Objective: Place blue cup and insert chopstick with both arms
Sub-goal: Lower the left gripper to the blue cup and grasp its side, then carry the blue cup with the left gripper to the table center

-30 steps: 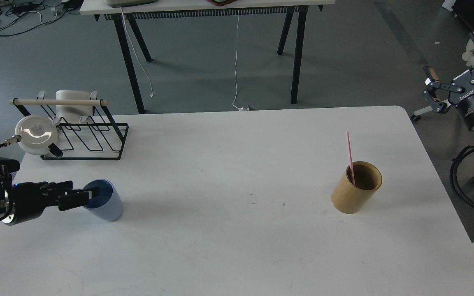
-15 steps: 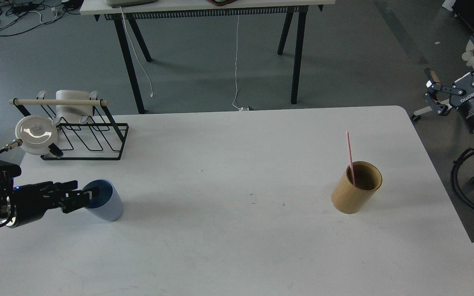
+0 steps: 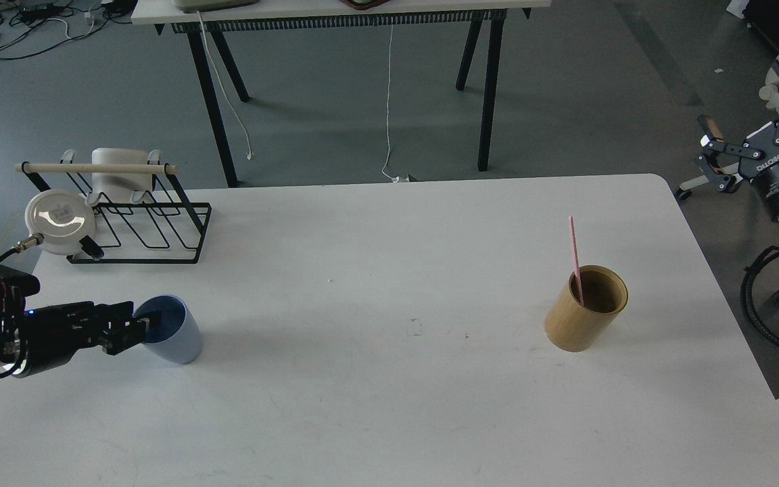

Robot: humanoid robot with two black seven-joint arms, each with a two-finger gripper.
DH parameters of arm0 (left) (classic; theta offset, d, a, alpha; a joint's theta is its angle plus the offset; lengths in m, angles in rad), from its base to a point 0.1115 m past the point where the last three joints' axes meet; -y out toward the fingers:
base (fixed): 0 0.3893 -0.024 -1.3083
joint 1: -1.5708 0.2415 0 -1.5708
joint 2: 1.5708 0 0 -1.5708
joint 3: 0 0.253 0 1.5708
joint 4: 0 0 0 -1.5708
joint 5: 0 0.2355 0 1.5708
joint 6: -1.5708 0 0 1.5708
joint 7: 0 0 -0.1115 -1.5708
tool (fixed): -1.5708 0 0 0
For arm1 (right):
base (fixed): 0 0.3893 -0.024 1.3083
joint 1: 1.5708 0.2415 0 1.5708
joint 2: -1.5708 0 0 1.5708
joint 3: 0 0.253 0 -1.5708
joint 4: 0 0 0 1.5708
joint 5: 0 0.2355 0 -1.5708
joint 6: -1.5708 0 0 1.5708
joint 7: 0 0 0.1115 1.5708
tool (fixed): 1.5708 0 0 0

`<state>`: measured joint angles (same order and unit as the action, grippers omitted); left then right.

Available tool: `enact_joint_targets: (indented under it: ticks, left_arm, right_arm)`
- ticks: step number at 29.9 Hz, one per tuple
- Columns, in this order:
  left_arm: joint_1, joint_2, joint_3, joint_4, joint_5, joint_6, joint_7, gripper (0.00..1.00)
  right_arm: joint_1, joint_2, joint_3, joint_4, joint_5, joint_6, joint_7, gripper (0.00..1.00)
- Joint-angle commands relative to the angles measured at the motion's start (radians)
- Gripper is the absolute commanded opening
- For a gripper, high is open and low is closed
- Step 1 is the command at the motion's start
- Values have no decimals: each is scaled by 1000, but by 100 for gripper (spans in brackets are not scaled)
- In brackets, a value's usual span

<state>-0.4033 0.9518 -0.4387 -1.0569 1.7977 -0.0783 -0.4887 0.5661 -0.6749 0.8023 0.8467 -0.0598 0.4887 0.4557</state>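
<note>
Two black robot arms reach in from the sides of the white table (image 3: 376, 270); the left gripper (image 3: 134, 327) lies low at the rim of the small pale blue matte cup (image 3: 172, 331), which stands near the table's left edge, but whether its dark fingers pinch the rim cannot be told. The right gripper (image 3: 748, 125) hangs off the table's right side, fingers spread wide and empty; the thin pink chopstick (image 3: 575, 260) leans inside the tan bamboo-like cylindrical holder (image 3: 582, 314), well apart from the cup.
</note>
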Motion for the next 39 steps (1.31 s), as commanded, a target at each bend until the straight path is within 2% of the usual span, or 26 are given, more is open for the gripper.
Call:
enact_joint_targets:
  ticks: [1, 4, 10, 14, 21, 27, 32, 39]
  left_arm:
    - [0, 1, 0, -2, 0, 0, 0, 43]
    - [0, 1, 0, 0, 5, 2, 0, 36]
    - [0, -1, -2, 0, 40, 37, 0, 9]
    - [-2, 1, -2, -2, 38, 54, 0, 1]
    - [-12, 5, -9, -34, 38, 61, 0, 0]
    - [-75, 1, -11, -173, 74, 45, 0, 0]
    - [-222, -76, -5, -247, 140, -86, 0, 0]
    - [-416, -313, 26, -229, 331, -238, 0, 2]
  right_arm:
    - [-2, 0, 0, 0, 0, 0, 0, 99]
    - [-6, 0, 0, 0, 0, 0, 0, 99]
    - [-8, 0, 1, 0, 0, 0, 0, 99]
    - [-8, 0, 3, -1, 5, 0, 0, 99]
    - [-8, 2, 21, -8, 6, 0, 0, 99]
    - [6, 3, 67, -127, 9, 0, 0, 99]
    - [34, 0, 74, -253, 9, 0, -3, 99]
    - [34, -12, 69, -319, 8, 0, -3, 99]
